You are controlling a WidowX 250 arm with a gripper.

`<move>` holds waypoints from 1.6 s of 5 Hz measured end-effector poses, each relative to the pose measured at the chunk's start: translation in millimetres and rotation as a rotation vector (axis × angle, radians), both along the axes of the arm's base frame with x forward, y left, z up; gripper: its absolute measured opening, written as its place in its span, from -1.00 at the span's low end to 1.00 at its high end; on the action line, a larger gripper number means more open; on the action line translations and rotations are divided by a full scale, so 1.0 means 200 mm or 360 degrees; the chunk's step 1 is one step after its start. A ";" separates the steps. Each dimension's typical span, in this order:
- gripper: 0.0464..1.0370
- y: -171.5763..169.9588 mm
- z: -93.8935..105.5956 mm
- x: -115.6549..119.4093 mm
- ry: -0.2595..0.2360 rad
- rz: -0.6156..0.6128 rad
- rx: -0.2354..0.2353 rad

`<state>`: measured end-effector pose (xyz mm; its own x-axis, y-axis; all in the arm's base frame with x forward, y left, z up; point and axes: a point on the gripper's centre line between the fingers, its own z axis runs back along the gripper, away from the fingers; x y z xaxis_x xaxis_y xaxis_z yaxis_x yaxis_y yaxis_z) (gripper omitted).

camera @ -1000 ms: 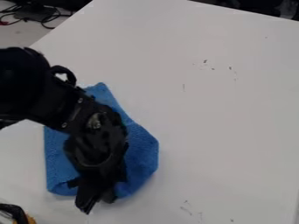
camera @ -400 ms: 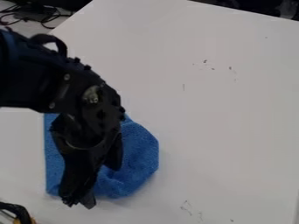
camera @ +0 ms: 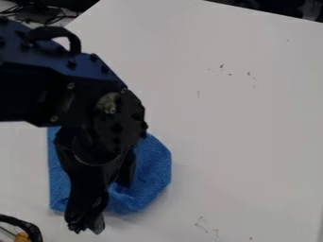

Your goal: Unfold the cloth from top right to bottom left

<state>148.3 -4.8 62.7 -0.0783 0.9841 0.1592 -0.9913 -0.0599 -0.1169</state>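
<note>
Pinching only the top layer at its upper-right edge should suit this light, limp cloth (camera: 151, 163); can't tell gripper (camera: 86, 228) opening or hold.

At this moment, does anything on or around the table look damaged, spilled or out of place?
Dark specks and scribble-like marks mar the white tabletop, right of the arm and near the bottom; stains or scratches, I cannot tell. Cables lie tangled past its upper-left edge.

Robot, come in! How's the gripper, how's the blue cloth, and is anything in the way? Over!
Gripper over cloth's near edge. Blue cloth rumpled, on table. Arm hides its middle. Over.
</note>
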 end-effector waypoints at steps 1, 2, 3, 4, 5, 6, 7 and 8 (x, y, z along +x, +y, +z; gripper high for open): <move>0.93 0.00 0.11 0.07 0.0082 -0.0286 0.0074; 0.93 0.03 0.19 0.18 0.0190 -0.0682 0.0116; 0.93 0.02 0.25 0.30 0.0081 -0.1075 0.0074; 0.93 0.08 0.30 0.42 0.0037 -0.1288 0.0071; 0.93 0.19 0.35 0.51 0.0049 -0.1290 0.0075; 0.93 0.34 0.36 0.58 0.0063 -0.1244 0.0033; 0.93 0.42 0.36 0.61 0.0069 -0.1223 0.0035; 0.93 0.46 0.34 0.63 0.0084 -0.1278 0.0035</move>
<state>275.2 87.7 129.8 0.6601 0.7333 0.1627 -0.7350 0.6753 -0.0615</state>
